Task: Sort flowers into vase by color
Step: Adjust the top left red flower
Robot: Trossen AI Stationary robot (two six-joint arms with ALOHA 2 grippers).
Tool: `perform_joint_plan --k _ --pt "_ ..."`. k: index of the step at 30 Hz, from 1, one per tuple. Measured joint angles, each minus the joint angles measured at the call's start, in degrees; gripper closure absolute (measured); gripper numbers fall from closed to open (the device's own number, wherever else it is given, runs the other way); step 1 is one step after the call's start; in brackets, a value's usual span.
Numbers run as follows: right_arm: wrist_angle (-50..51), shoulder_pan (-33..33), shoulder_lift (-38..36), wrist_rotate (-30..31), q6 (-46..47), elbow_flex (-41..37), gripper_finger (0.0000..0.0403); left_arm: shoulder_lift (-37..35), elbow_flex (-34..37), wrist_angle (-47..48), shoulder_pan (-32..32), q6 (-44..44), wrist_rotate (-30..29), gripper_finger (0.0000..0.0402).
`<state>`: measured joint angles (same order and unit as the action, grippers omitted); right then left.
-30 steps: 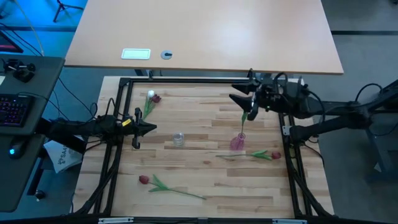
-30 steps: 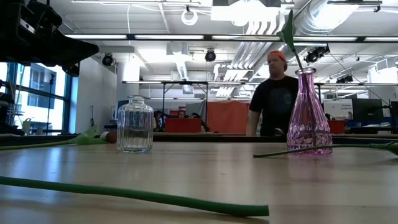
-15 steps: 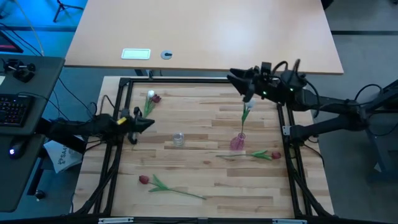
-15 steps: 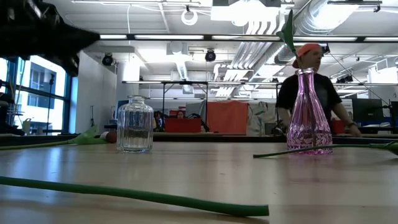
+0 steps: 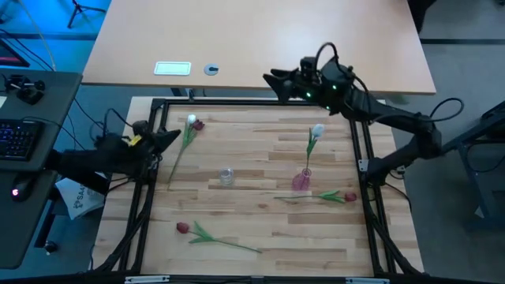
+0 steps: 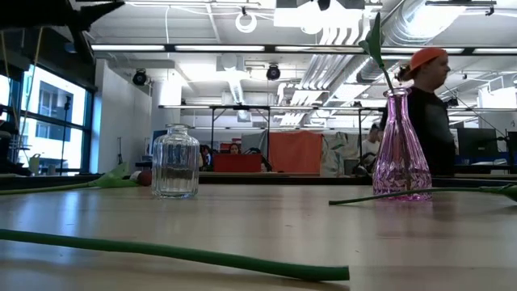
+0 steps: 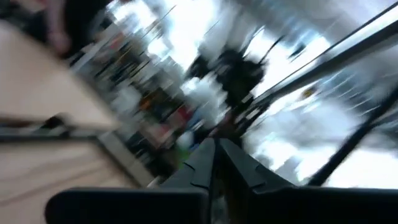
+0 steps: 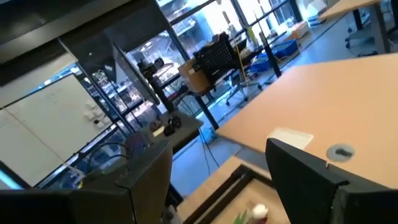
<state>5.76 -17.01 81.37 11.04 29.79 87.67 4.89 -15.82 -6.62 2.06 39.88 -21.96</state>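
In the high view a white tulip (image 5: pixel 317 131) stands with its stem in the pink vase (image 5: pixel 301 181). A clear jar (image 5: pixel 226 176) stands left of it. A white (image 5: pixel 191 120) and a dark red tulip (image 5: pixel 199 125) lie at the far left. One red tulip (image 5: pixel 183 228) lies near the front. Another red tulip (image 5: pixel 349 196) lies right of the vase. My right gripper (image 5: pixel 272 79) is open and empty, over the table's far edge. My left gripper (image 5: pixel 172 137) is shut and empty, at the left edge.
The black frame rail (image 5: pixel 237 101) runs around the wooden table. A tan desk (image 5: pixel 260 39) lies beyond the far edge. In the low view a long green stem (image 6: pixel 161 252) crosses the foreground, and a person (image 6: pixel 428 105) walks behind the pink vase (image 6: pixel 401 162).
My right gripper has drawn away from the white tulip, moving up and toward the far edge and the left. The tulip has stayed standing in the pink vase. My left gripper has pulled back toward the table's left edge and somewhat farther away, rising out of the low view.
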Motion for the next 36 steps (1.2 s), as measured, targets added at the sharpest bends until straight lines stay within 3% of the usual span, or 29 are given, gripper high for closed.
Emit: perform_joint_plan --k 6,9,15,20,30,33,36 --pt "5.3 -2.7 3.6 0.1 -0.2 7.9 0.0148 13.5 -16.9 31.4 -5.3 0.1 -3.8 0.0342" --pt "8.9 -3.3 4.8 0.1 -0.2 10.3 0.0148 21.7 -21.3 37.5 -9.9 -2.1 -3.0 0.0317" --pt "12.5 -3.2 5.0 -0.2 0.2 11.1 0.0148 39.7 -25.7 45.5 -23.2 -8.4 8.7 0.0280" --pt "15.5 -3.2 4.8 -1.1 0.0 11.1 0.0148 50.9 -26.6 53.6 -33.0 -10.5 11.3 0.0272" --pt "22.5 -3.4 4.6 -2.9 -3.5 11.1 0.0148 62.1 -23.2 54.8 -39.1 -13.6 9.9 0.0281" --pt "23.3 -3.9 4.0 -3.0 -4.2 11.1 0.0148 64.3 -23.2 54.5 -39.5 -14.1 8.9 0.0319" --pt "23.9 -4.6 2.9 -2.9 -4.3 11.1 0.0148 65.8 -23.2 53.9 -39.6 -13.1 8.2 0.0382"
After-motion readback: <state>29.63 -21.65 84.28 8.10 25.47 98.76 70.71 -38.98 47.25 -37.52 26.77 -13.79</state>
